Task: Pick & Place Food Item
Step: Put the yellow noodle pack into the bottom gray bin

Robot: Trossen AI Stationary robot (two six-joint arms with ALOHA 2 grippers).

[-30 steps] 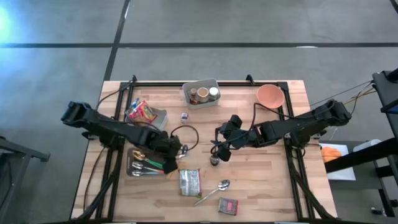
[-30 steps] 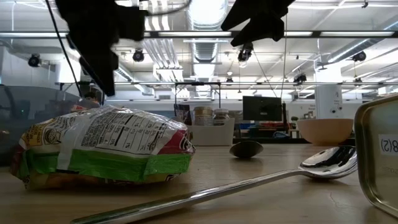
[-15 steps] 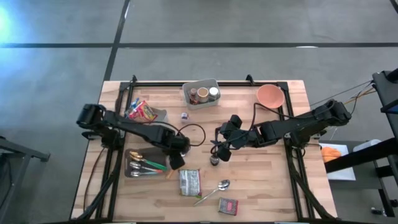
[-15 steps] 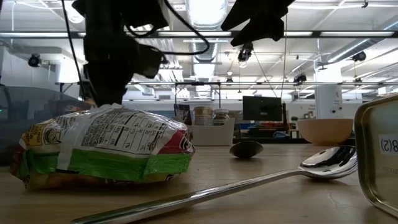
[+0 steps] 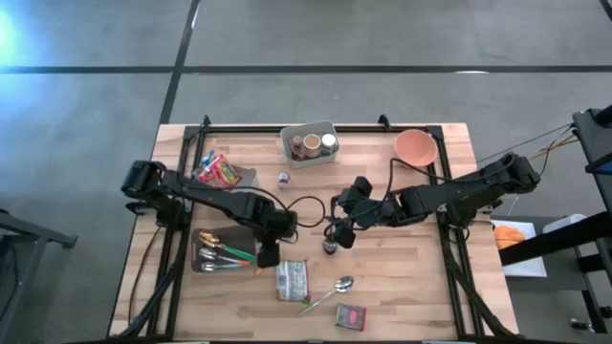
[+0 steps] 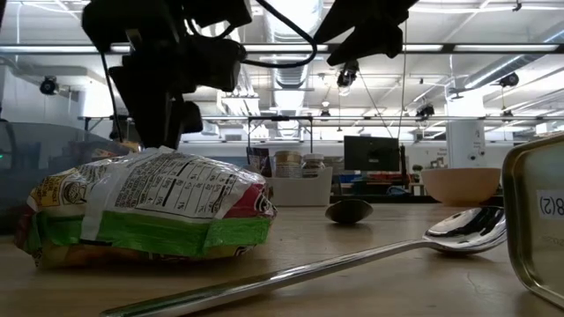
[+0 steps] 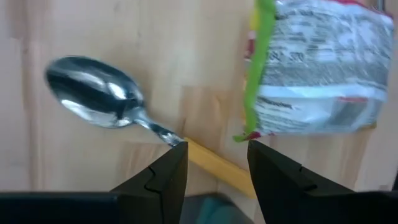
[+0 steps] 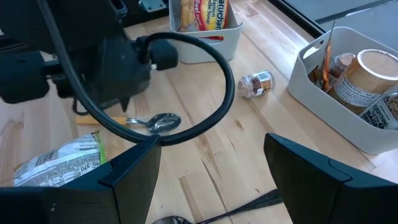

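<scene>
The food item is a snack bag [image 5: 292, 280] with a green edge. It lies flat on the table near the front, and shows large in the low view [image 6: 150, 207]. My left gripper [image 5: 269, 256] points down just left of the bag, open. In the left wrist view its fingers [image 7: 214, 149] stand on either side of a yellow-handled spoon [image 7: 93, 93], whose handle [image 7: 217, 168] lies on the wood below them, apart from both. My right gripper [image 5: 344, 229] waits open above the table's middle, nothing between its fingers [image 8: 217, 180].
A utensil tray [image 5: 218, 253] lies left of the left gripper. A metal spoon [image 5: 330, 291] and a tin [image 5: 351, 316] lie near the front edge. At the back stand a white bin of cups [image 5: 308, 143], a pink bowl [image 5: 416, 146], a snack bin [image 5: 222, 174] and a small jar [image 5: 283, 178].
My left gripper has come off the utensil tray toward the snack bag, sinking and rolling at the wrist as it went. Its fingers have stayed the same width apart.
</scene>
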